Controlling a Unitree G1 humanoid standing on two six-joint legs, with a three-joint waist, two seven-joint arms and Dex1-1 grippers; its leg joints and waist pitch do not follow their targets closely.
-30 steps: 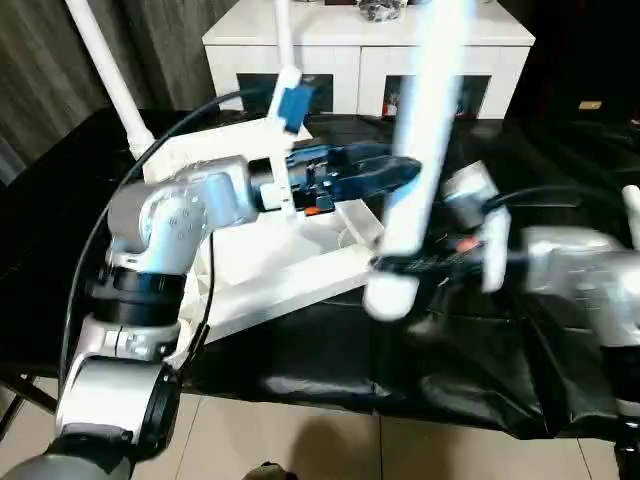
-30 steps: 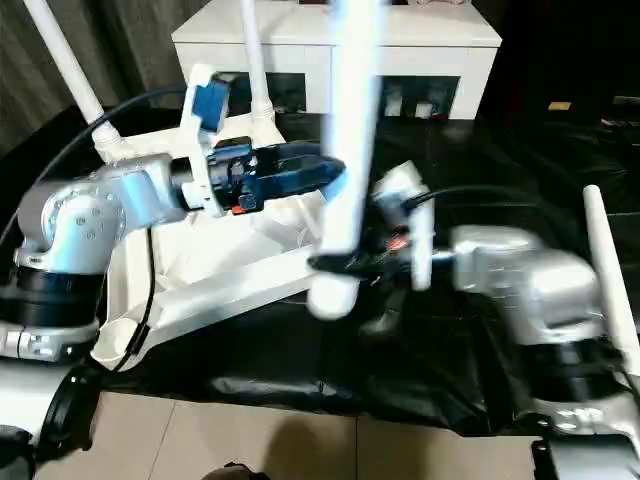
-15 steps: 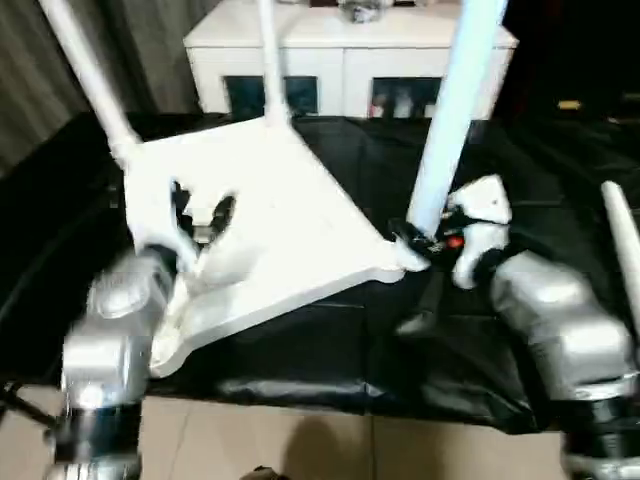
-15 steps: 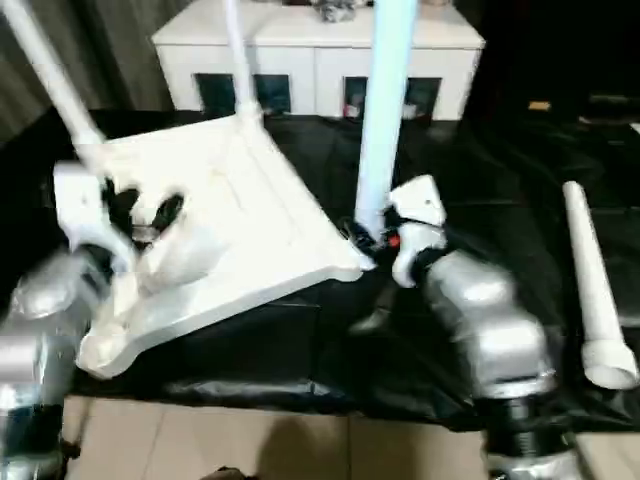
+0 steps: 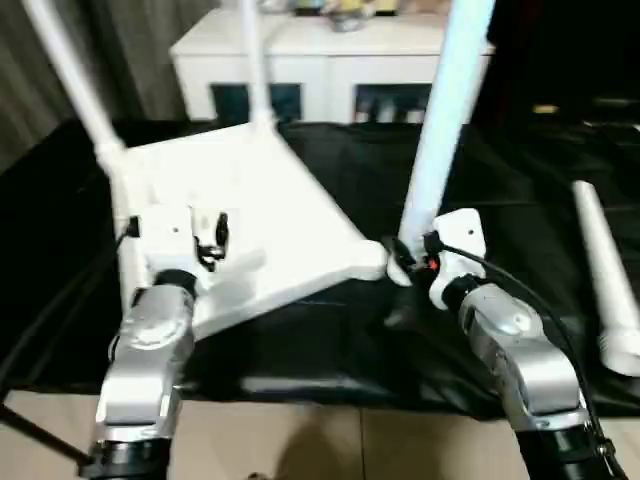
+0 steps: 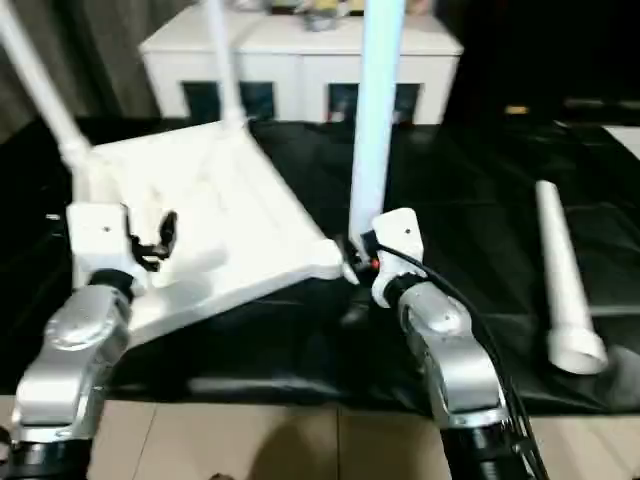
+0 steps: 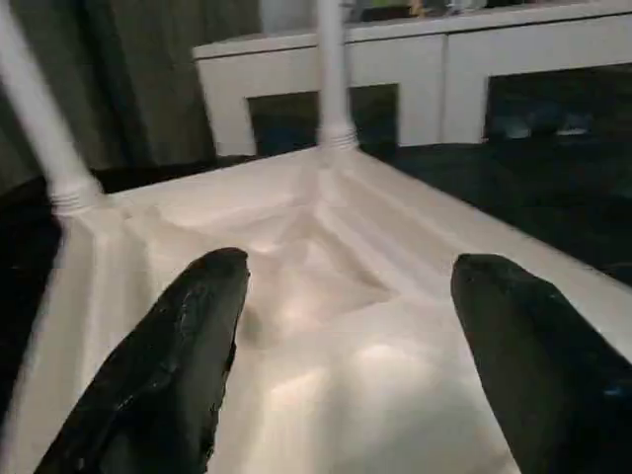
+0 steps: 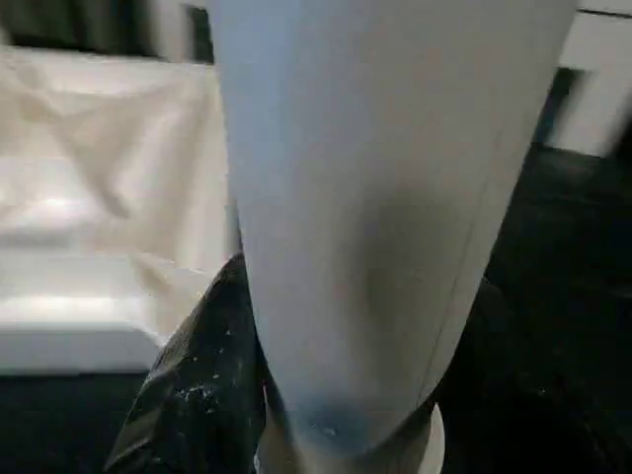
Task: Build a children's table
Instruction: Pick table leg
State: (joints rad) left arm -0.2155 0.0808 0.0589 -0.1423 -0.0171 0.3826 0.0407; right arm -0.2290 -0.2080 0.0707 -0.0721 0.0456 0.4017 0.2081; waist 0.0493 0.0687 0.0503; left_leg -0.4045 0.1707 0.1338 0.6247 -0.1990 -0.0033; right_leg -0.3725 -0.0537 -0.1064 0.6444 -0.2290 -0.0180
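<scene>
The children's table top (image 5: 285,215) lies upside down on the black cloth, ribbed underside up. Two white legs stand in its far corners, one at the far left (image 5: 70,75) and one at the back (image 5: 250,70). A third leg (image 5: 440,130) is held upright just beside the near right corner, and my right gripper (image 5: 405,262) is shut on its lower end; the right wrist view has that leg (image 8: 375,197) between the black fingers (image 8: 197,395). My left gripper (image 5: 212,238) hovers open over the top's near left part, its fingers (image 7: 178,365) wide apart with nothing between.
Another white leg (image 5: 603,275) lies loose on the cloth at the right. A white cabinet (image 5: 330,50) with dark glass doors stands behind the table. The cloth's front edge (image 5: 320,385) drops to a tiled floor.
My left arm drew back from reaching across the top to its near left side. My right gripper brought the leg down beside the near right corner. The camera has also shifted.
</scene>
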